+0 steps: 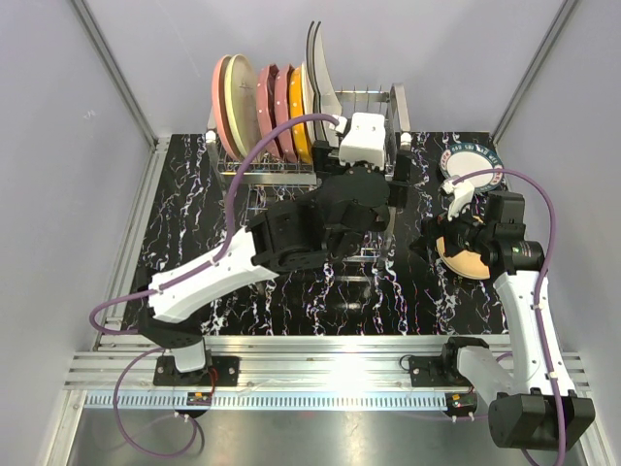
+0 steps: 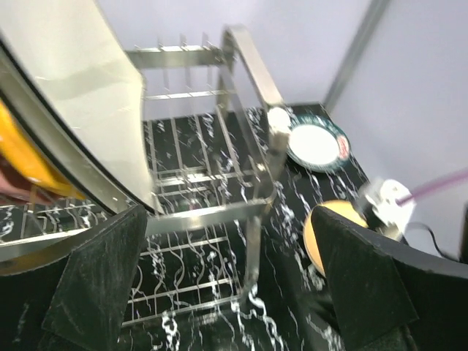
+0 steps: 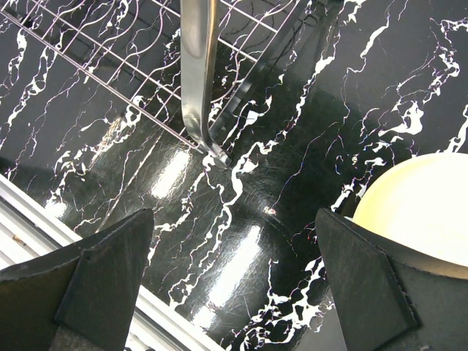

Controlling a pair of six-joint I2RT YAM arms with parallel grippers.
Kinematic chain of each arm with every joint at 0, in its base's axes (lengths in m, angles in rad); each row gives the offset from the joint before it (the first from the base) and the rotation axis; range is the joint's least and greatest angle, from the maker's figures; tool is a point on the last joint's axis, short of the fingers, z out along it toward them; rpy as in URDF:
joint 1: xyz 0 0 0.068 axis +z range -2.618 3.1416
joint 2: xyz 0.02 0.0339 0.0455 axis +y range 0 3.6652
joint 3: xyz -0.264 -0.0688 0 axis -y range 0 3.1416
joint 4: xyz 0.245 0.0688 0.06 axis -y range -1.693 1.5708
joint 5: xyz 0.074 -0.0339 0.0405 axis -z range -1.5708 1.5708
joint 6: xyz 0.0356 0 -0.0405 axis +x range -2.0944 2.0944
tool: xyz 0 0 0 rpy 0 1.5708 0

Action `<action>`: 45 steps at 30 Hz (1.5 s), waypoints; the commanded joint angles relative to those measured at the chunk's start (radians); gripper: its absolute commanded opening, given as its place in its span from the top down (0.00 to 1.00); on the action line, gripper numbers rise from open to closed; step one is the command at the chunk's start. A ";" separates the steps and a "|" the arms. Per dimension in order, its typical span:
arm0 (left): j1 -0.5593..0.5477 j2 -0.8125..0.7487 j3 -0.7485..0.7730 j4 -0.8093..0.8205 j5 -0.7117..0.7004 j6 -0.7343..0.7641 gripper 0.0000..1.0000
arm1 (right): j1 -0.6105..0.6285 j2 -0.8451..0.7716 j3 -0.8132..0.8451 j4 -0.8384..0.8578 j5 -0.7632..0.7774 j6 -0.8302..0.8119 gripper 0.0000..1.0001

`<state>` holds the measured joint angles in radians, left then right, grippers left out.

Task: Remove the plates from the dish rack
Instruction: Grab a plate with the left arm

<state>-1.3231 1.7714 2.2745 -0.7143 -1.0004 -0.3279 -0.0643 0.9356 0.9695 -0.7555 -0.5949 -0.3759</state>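
Stood on edge in rack (image 2: pixel 252 58), beyond spread, empty fingers of left gripper (image 2: pixel 230 292): plates (image 1: pixel 262 102), stiff, slick, breakable, likely best pinched at top rim. Nearest left finger, white plate (image 2: pixel 80 95). Agape too, right gripper (image 3: pixel 234 292), tan plate (image 3: pixel 424 212) by right finger.

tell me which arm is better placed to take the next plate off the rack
Left, probably: the left pincer is open at the dish rack, beside the squarish white plate. The right pincer hangs open over the table by a tan plate lying there.
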 commanded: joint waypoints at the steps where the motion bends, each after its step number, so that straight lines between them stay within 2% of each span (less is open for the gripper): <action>1: 0.018 -0.006 -0.021 0.128 -0.147 0.030 0.01 | -0.002 -0.018 0.001 0.025 -0.020 0.011 0.00; 8: 0.096 -0.003 -0.026 0.108 -0.101 -0.059 0.04 | -0.002 -0.023 0.001 0.025 -0.022 0.014 0.00; 17: 0.127 0.022 -0.029 0.122 -0.106 -0.092 0.08 | -0.002 -0.026 0.002 0.027 -0.020 0.014 0.00; 40: 0.145 0.056 -0.058 0.151 -0.240 -0.088 0.15 | -0.002 -0.034 0.000 0.027 -0.023 0.014 0.00; 45: 0.145 0.057 -0.092 0.228 -0.268 -0.047 0.15 | -0.002 -0.032 0.001 0.025 -0.026 0.014 0.00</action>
<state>-1.1816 1.8229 2.1963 -0.5915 -1.1980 -0.3885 -0.0647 0.9173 0.9691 -0.7544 -0.5957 -0.3691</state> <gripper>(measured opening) 0.855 0.994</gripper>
